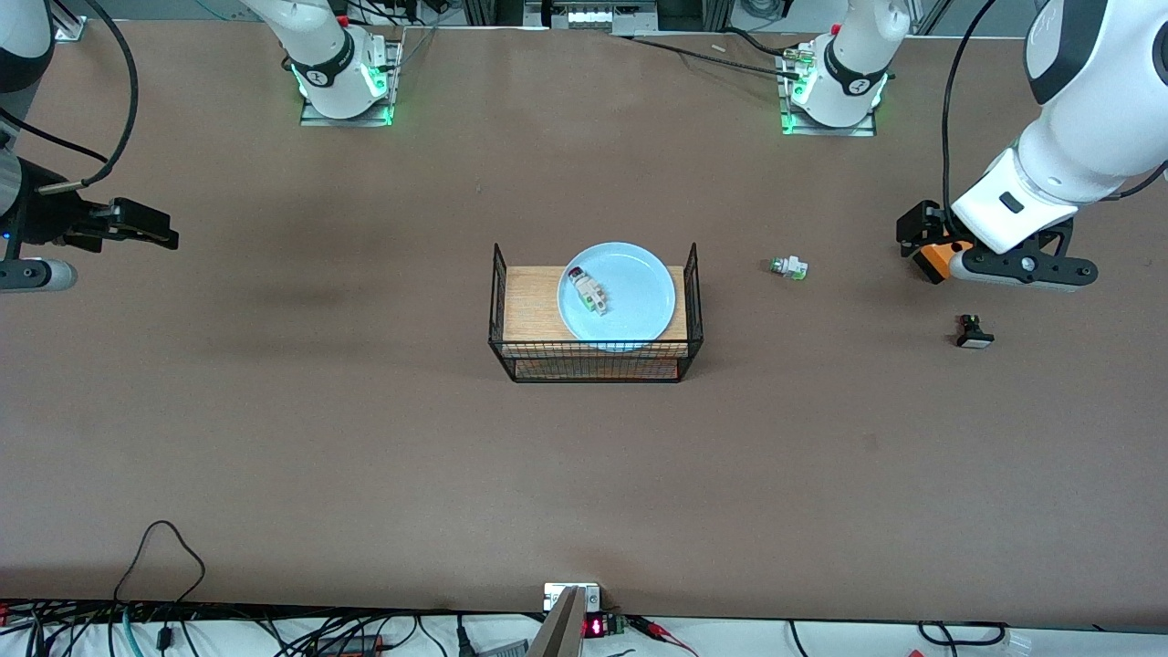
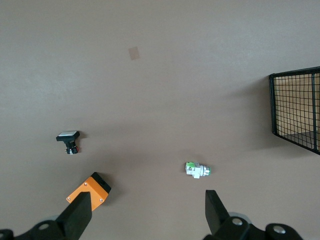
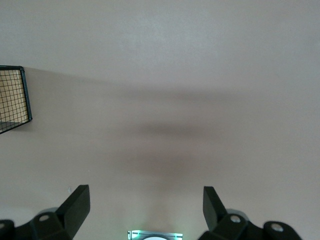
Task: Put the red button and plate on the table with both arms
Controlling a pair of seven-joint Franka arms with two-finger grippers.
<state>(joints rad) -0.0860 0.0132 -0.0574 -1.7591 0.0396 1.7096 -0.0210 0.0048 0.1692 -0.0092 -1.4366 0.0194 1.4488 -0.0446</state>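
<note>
The pale blue plate (image 1: 639,274) rests on the wooden top of a black wire rack (image 1: 598,351) in the middle of the brown table (image 1: 365,411). The red button (image 1: 589,292), a small white block with a red cap, lies on the plate. My left gripper (image 1: 920,239) hangs open over the table at the left arm's end, holding nothing; the left wrist view shows its fingers (image 2: 147,200) wide apart. At the right arm's end, my right gripper (image 1: 155,233) hovers open over bare table, and nothing lies between its fingers (image 3: 145,195).
A white part with a green cap (image 1: 788,267) (image 2: 197,170) lies between the rack and the left gripper. A black part with a white cap (image 1: 974,332) (image 2: 68,138) lies nearer the front camera. An orange block (image 2: 90,189) shows beside a left finger. The rack's mesh (image 2: 297,107) (image 3: 12,97) edges both wrist views.
</note>
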